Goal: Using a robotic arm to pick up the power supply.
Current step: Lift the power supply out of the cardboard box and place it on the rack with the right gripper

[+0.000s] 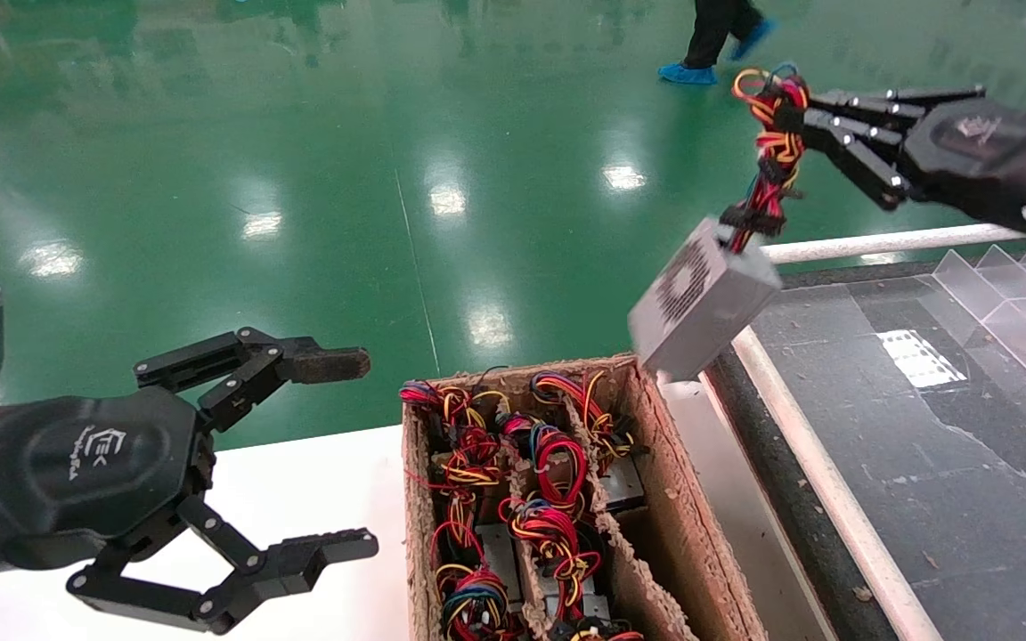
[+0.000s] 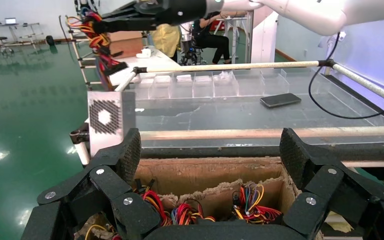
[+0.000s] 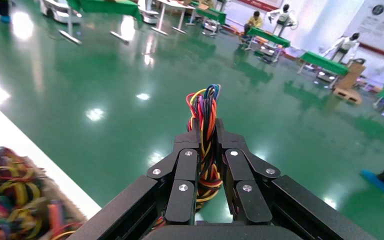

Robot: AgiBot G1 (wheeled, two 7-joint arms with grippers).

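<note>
power supply (image 1: 700, 303) — head and left wrist views

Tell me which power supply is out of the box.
The grey power supply dangling beside the box's far corner, held by its wires in the right end effector; the rest sit in the compartments.

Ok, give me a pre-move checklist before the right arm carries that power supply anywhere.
1. Right gripper shut on the wire bundle: ok.
2. Grip on the casing itself: not ok; the power supply hangs tilted by its wires alone.
3. Unit lifted free of the cardboard box: ok, it hangs above the box's far right corner.
4. Left gripper open and apart from the load: ok.
5. Wires firm at the casing: cannot tell.
6. Set-down spot chosen: cannot tell.
</note>
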